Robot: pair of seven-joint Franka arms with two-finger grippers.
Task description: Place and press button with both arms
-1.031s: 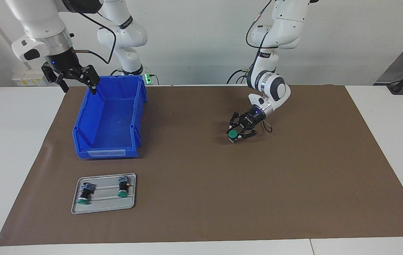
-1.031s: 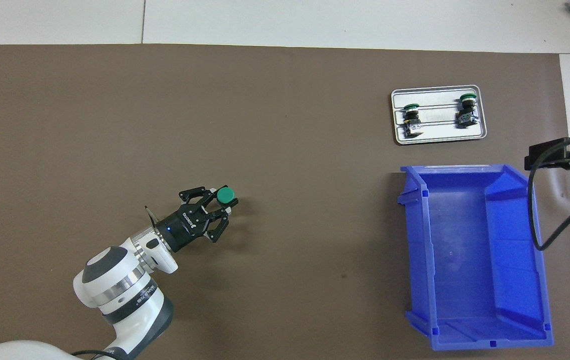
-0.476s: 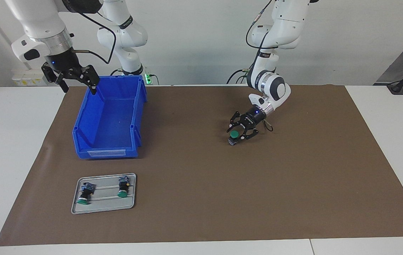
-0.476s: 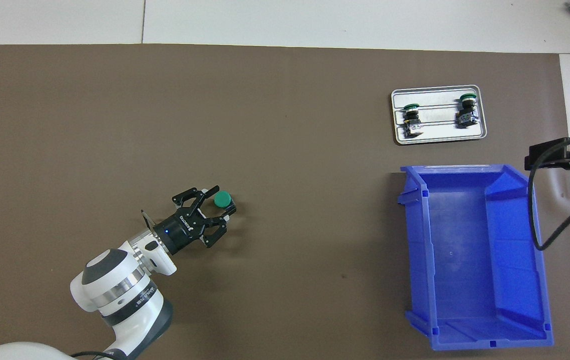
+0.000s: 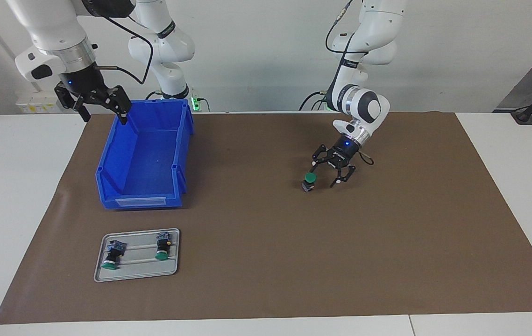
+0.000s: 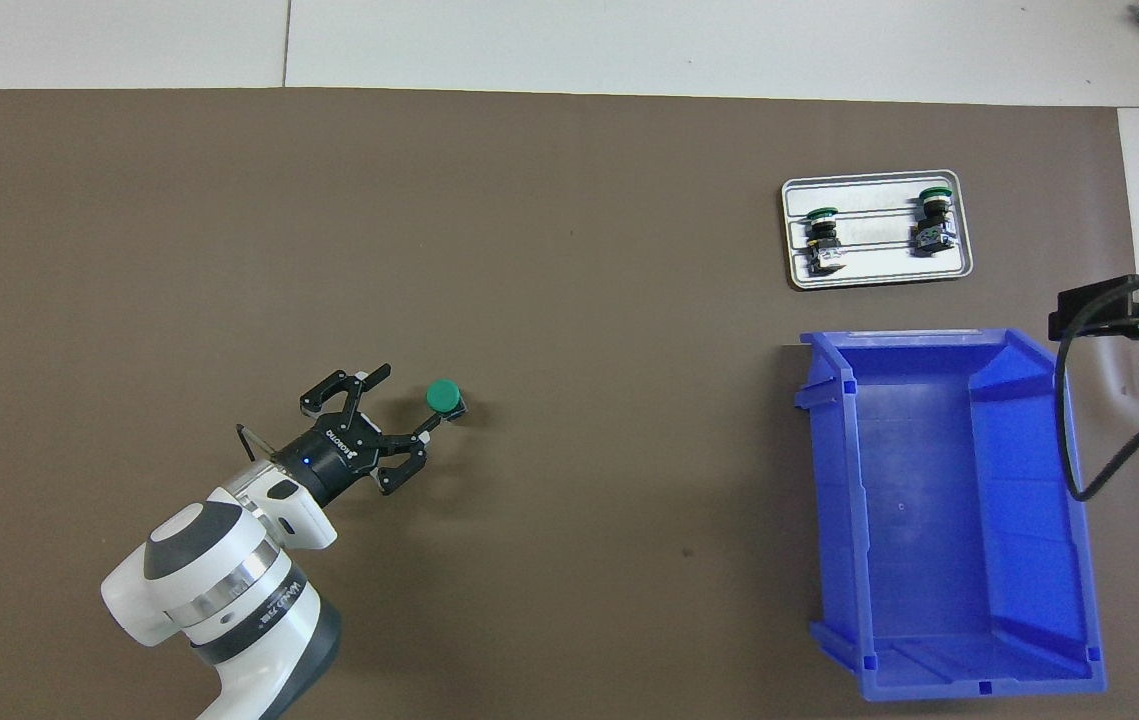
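The green-capped button (image 5: 309,180) stands upright on the brown mat (image 5: 266,261), cap up, in the open stretch toward the left arm's end of the table and well apart from the blue bin (image 5: 144,156). The left gripper (image 5: 324,179) is low over the mat just beside the button, its jaws spread wide and holding nothing; in the overhead view one fingertip (image 6: 423,433) sits just beside the button's body, and whether it touches cannot be told, while the other finger points away from it. The right gripper (image 5: 104,114) waits in the air over the bin's rim at the end farthest from the robots, on the side toward the right arm's end of the table; its jaws are open and empty, and only its dark edge and cable show at the border of the overhead view. Farther from the robots than the bin, a small grey tray (image 5: 137,275) lies on the mat, and two more green-capped buttons (image 5: 109,256) (image 5: 162,246) lie on their sides in it, side by side and apart from each other.
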